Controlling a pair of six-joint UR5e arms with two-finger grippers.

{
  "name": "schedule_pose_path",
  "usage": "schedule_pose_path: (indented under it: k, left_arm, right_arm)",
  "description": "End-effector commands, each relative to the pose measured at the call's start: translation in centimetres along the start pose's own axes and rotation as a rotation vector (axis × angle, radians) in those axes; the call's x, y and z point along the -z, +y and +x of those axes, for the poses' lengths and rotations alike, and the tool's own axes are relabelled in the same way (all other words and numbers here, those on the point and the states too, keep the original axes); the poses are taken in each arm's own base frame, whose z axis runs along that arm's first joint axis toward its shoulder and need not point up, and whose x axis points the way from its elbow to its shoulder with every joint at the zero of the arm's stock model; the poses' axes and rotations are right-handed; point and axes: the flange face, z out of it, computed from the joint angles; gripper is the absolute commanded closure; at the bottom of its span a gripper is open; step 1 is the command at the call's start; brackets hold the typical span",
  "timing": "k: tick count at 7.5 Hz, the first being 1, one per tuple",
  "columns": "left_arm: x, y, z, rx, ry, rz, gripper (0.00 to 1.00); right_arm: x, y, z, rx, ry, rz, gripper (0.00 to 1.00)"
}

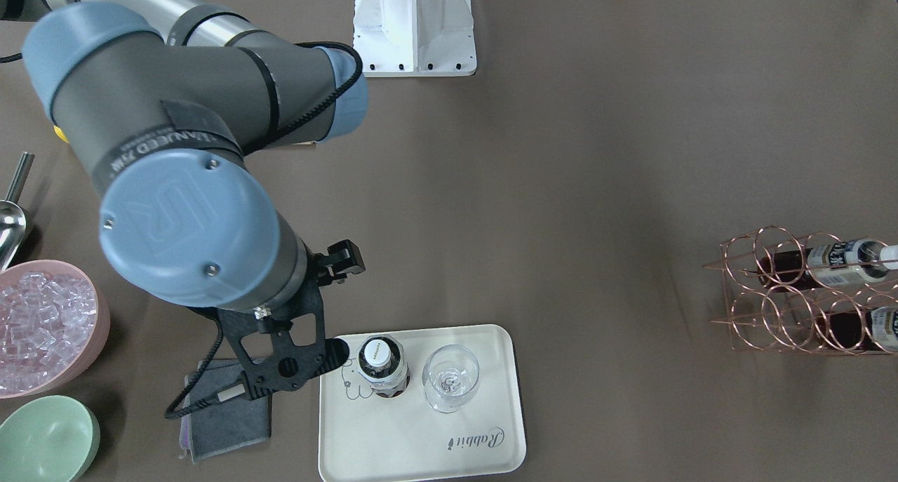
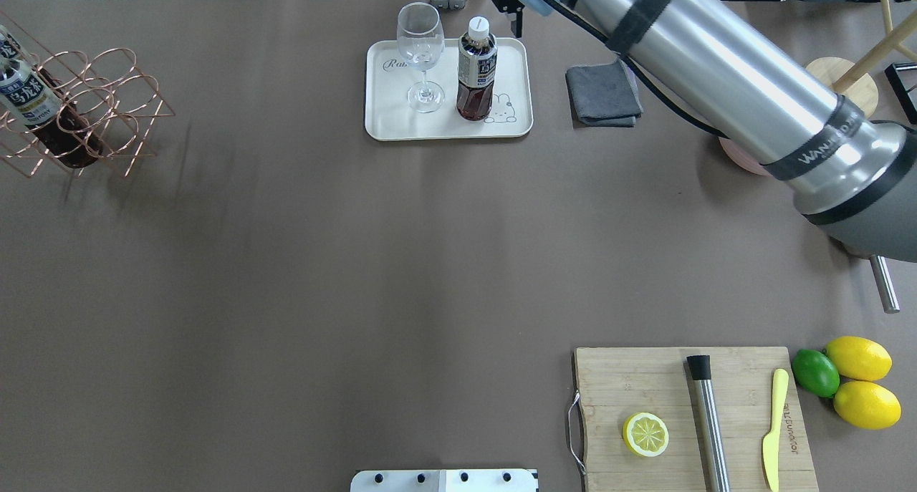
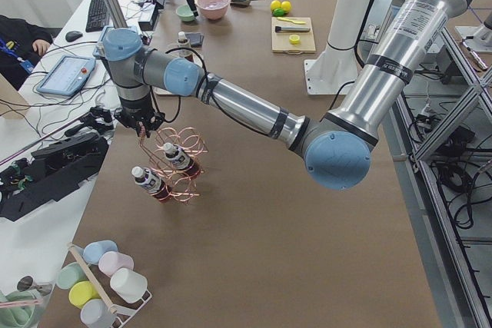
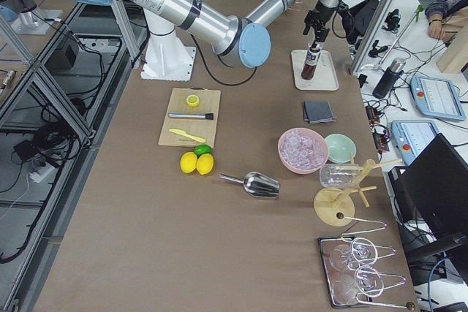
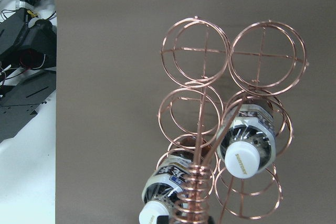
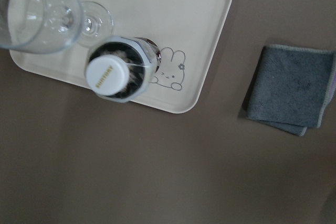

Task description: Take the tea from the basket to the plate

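Note:
One tea bottle (image 2: 476, 69) stands upright on the cream Rabbit plate (image 2: 444, 128), next to a wine glass (image 2: 420, 55). It also shows from above in the right wrist view (image 6: 118, 72). My right gripper (image 2: 512, 12) hangs above and beside the bottle, apart from it; it is open. The copper wire basket (image 2: 93, 105) lies at the table's left end with two more tea bottles (image 5: 247, 145) in its rings. My left gripper (image 3: 141, 127) is at the basket's handle (image 5: 197, 182); I cannot tell whether it is open or shut.
A folded grey cloth (image 2: 603, 94) lies right of the plate. A pink bowl of ice (image 1: 42, 327), a green bowl (image 1: 45, 440) and a metal scoop (image 1: 10, 222) sit beyond it. A cutting board (image 2: 695, 420) holds a lemon half, muddler and knife, with whole citrus beside it.

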Motion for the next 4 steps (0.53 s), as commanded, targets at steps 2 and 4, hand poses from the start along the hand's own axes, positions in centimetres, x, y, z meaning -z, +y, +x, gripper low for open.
schedule_pose_path:
  k: [2, 4]
  left_arm:
    - [-1.7, 0.5, -2.0, 0.014, 0.018, -0.004, 1.0]
    - [-2.1, 0.8, -3.1, 0.018, 0.013, -0.025, 1.0]
  right_arm:
    - [-2.5, 8.8, 11.5, 0.027, -0.002, 0.031, 0.01]
    - [-6.2, 18.2, 20.4, 0.063, 0.007, 0.02, 0.0]
